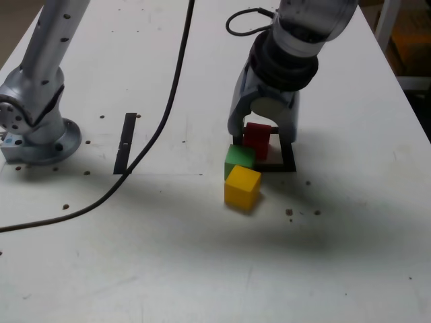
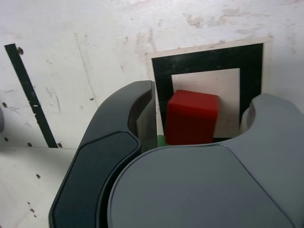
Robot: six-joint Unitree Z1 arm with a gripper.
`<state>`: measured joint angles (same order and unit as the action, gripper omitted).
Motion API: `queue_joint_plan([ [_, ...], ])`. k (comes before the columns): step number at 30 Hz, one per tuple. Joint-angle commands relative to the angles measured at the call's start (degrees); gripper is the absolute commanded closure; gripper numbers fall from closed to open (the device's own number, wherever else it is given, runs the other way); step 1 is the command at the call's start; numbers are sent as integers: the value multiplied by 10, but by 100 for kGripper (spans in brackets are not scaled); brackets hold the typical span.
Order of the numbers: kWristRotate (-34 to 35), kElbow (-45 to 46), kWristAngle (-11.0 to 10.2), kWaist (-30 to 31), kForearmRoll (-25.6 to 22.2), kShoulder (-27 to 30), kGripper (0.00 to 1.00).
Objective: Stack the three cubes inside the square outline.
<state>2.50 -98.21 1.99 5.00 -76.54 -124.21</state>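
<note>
1. The gripper (image 1: 264, 138) points down over the black tape square outline (image 1: 289, 163), jaws parted, straddling the small matte red cube (image 1: 256, 140) without visibly clamping it.
2. The red cube seems to rest inside the outline, just behind the green cube (image 1: 238, 159).
3. The yellow cube (image 1: 242, 188) touches the green one, outside the outline, on the scuffed white surface (image 1: 202, 269).

Three cubes total: one red cube (image 1: 257, 139), one green cube (image 1: 238, 160), one yellow cube (image 1: 242, 188). One square outline (image 1: 288, 163), one black strip (image 1: 125, 142).

Black cable (image 1: 172, 87), tape strip (image 1: 126, 142), white table (image 1: 202, 269)
</note>
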Motion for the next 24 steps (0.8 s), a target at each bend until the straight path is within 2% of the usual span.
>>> queue_joint_plan([
  [1, 1, -17, 0, 7, -1, 7, 0],
  [6, 22, -60, -1, 27, -18, 9, 0],
  [12, 51, -113, -6, 49, -104, 22, 0],
  [17, 56, -113, -7, 78, -136, 50, 0],
  [20, 64, -104, -2, 102, -146, 66, 0],
  [24, 91, -72, 15, 135, -148, 80, 0],
])
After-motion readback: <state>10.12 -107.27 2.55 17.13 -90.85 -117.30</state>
